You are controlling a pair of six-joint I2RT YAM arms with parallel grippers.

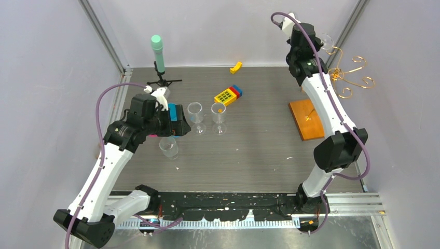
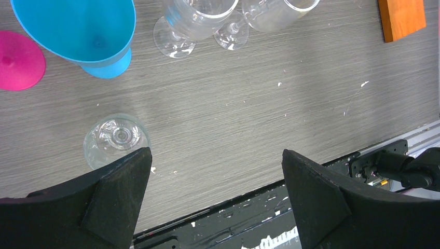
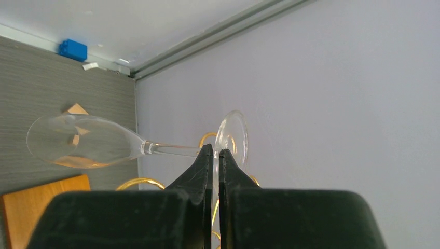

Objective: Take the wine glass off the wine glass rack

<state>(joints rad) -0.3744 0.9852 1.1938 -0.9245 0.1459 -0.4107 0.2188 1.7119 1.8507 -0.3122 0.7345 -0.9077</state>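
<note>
My right gripper (image 3: pixel 215 151) is shut on the round foot of a clear wine glass (image 3: pixel 78 141), which lies sideways with its bowl to the left. The rack's gold wire curls (image 3: pixel 137 182) show just behind the foot; whether the glass still touches them I cannot tell. From above, the right gripper (image 1: pixel 310 45) is high at the back right, with the glass (image 1: pixel 326 41) beside the wine glass rack (image 1: pixel 353 78) and its orange wooden base (image 1: pixel 307 118). My left gripper (image 2: pixel 215 155) is open and empty over the table, next to a clear glass (image 2: pixel 117 137).
Two more clear glasses (image 1: pixel 195 115) (image 1: pixel 219 115) stand mid-table, with a blue cup (image 2: pixel 78 26) and a pink cone (image 2: pixel 18 59) near the left arm. A green-topped stand (image 1: pixel 158 57), a yellow toy block (image 1: pixel 227 96) and a yellow piece (image 1: pixel 236 66) lie farther back.
</note>
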